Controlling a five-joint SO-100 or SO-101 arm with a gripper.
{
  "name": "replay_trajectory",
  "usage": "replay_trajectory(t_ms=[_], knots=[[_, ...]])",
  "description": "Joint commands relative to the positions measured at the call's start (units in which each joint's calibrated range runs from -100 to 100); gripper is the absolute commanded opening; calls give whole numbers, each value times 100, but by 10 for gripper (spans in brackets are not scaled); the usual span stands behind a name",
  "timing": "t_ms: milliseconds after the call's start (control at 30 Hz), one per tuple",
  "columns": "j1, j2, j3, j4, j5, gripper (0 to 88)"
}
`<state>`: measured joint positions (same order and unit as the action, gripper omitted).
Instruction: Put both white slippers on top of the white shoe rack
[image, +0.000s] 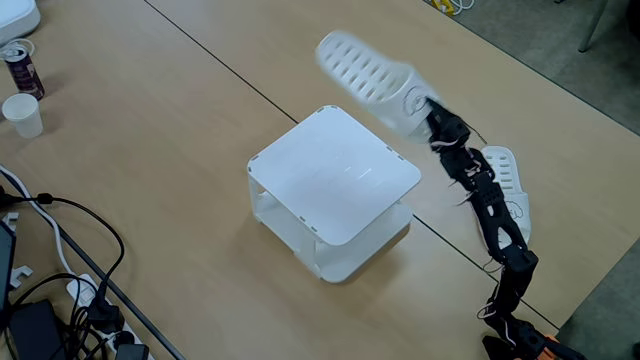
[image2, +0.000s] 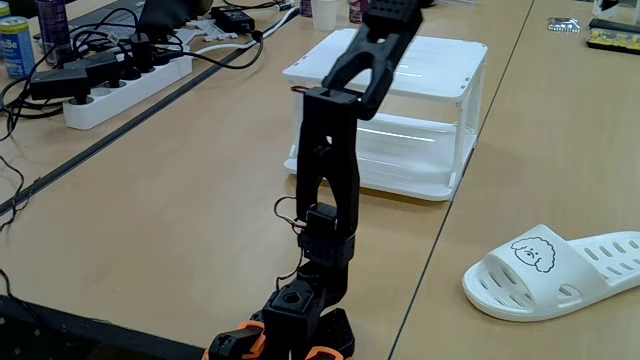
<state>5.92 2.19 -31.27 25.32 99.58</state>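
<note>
1. Carried slipper (image: 368, 80): in a fixed view it is lifted clear of the table (image: 180, 260), blurred, and tilted, with its vented end pointing up and left. It hangs beside the far right corner of the white shoe rack (image: 335, 172), not yet over the top panel.
2. Gripper (image: 428, 110): the jaws are clamped on the slipper's strap end, near the printed face. The contact itself is too blurred to judge how deep the hold is.
3. Second slipper (image2: 555, 272): it lies sole-down on the table, well apart from the rack, beside the arm (image2: 330, 190). In one fixed view the arm partly covers it.
4. Step in hand, as judged: carrying the first slipper onto the rack.
5. Advice: swing the slipper over the panel before lowering it, and level it so the sole meets the top flat.
6. Advice: set it toward one side of the panel, parallel to an edge, so room remains for the second slipper.
7. Risk: the long free end may swing or catch the panel's rim. A slow descent and late release should prevent sliding.
</note>
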Motion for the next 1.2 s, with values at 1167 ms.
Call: replay_trajectory(t_ms=[1167], knots=[[-1661, 38, 686, 729, 42, 8]])
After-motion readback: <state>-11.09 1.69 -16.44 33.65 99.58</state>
